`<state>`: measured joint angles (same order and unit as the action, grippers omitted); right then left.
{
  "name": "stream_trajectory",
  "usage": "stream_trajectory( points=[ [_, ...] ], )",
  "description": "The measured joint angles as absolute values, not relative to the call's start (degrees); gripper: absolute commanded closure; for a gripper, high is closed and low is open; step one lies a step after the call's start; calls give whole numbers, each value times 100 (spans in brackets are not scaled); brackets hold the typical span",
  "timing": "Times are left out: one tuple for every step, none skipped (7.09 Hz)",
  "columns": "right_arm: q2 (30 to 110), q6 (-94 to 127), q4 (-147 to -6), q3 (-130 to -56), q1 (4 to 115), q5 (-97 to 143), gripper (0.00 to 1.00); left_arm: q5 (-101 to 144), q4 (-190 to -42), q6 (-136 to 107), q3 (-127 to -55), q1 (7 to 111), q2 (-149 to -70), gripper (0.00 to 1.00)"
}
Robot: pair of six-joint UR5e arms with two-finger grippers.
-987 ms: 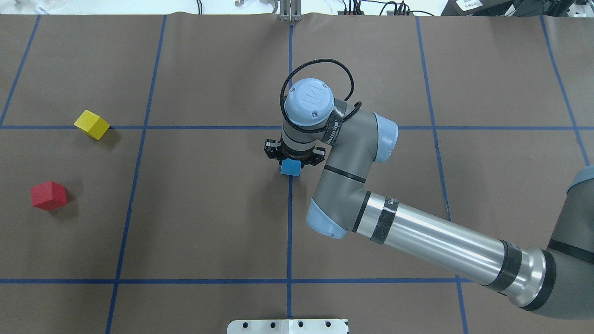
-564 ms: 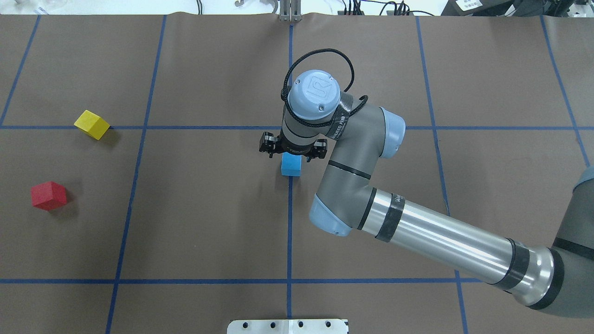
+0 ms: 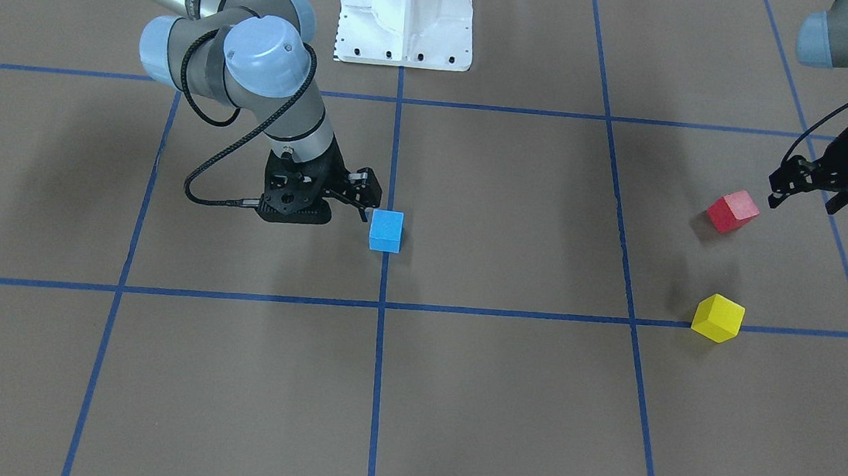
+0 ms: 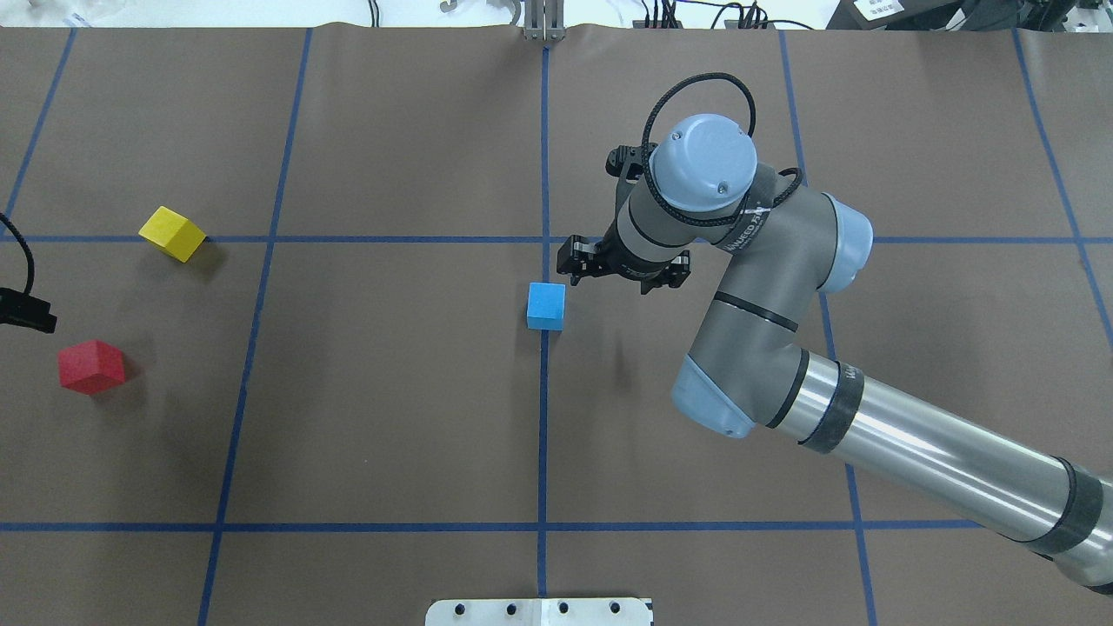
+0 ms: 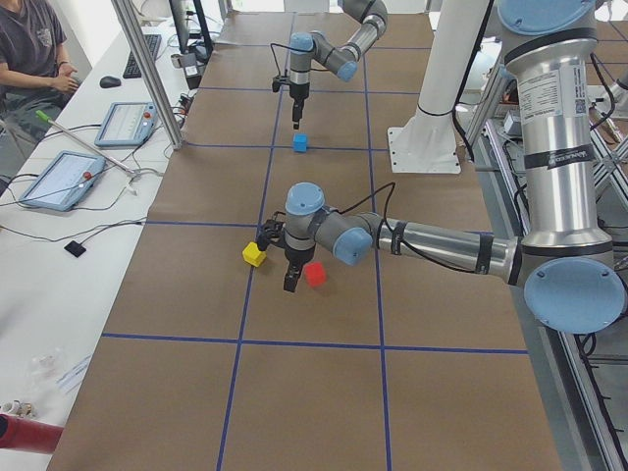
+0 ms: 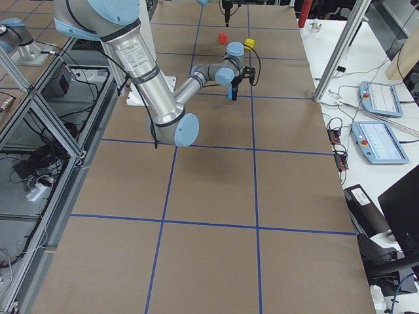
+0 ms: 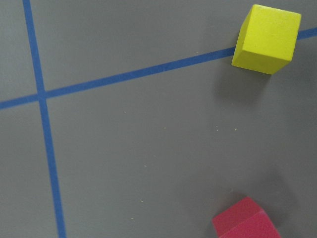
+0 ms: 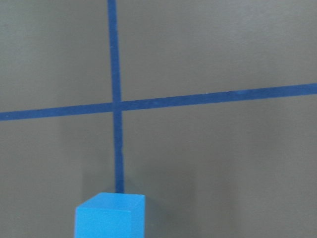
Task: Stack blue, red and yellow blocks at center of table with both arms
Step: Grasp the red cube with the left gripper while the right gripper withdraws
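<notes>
The blue block (image 4: 546, 306) sits alone on the centre grid line and shows at the bottom of the right wrist view (image 8: 111, 215). My right gripper (image 4: 622, 269) is open and empty, raised and just to the right of it, not touching (image 3: 334, 198). The red block (image 4: 91, 366) and the yellow block (image 4: 172, 233) lie at the far left. My left gripper (image 3: 803, 198) is open and empty, hovering beside the red block (image 3: 733, 212). Only its edge shows in the overhead view (image 4: 26, 311). The left wrist view shows the yellow block (image 7: 267, 38) and the red block (image 7: 245, 220).
The white robot base (image 3: 407, 11) stands at the robot's side of the table, behind the centre. Blue tape lines (image 4: 544, 435) divide the brown table cover into squares. Tablets (image 5: 59, 177) and an operator sit past the far table edge.
My right gripper has come off the blue block, which stays at the centre, and moved up and to the right. My left gripper has come into the overhead view at the left edge.
</notes>
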<state>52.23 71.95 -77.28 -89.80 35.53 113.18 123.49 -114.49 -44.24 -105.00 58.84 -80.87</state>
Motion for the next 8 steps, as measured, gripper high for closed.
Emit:
stream_trajectory(
  points=[
    [5307, 7185, -7721, -9030, 3563, 11305, 0, 12460, -11468, -5209, -10477, 5808, -8167, 0],
    [5367, 7182, -7716, -9065, 3569, 11276, 0, 12495, -11478, -5933, -10456, 5710, -8280, 0],
    [5408, 7181, -7712, -9090, 3573, 11258, 0, 12484, -11507, -6419, -10414, 5566, -8369, 0],
    [5433, 7181, -7709, -9108, 3578, 11245, 0, 12466, -11635, -6651, -10276, 5459, -8413, 0],
    [5449, 7181, -7708, -9115, 3582, 11235, 0, 12461, -11918, -6734, -10017, 5400, -8435, 0],
    [5454, 7182, -7708, -9119, 3583, 11230, 0, 12463, -12204, -6758, -9791, 5366, -8444, 0],
    [5455, 7192, -7708, -9124, 3582, 11230, 0, 12475, -12346, -6773, -9668, 5349, -8448, 0],
    [5453, 7206, -7708, -9128, 3583, 11232, 0, 12490, -12396, -6788, -9625, 5318, -8448, 1]
  ],
)
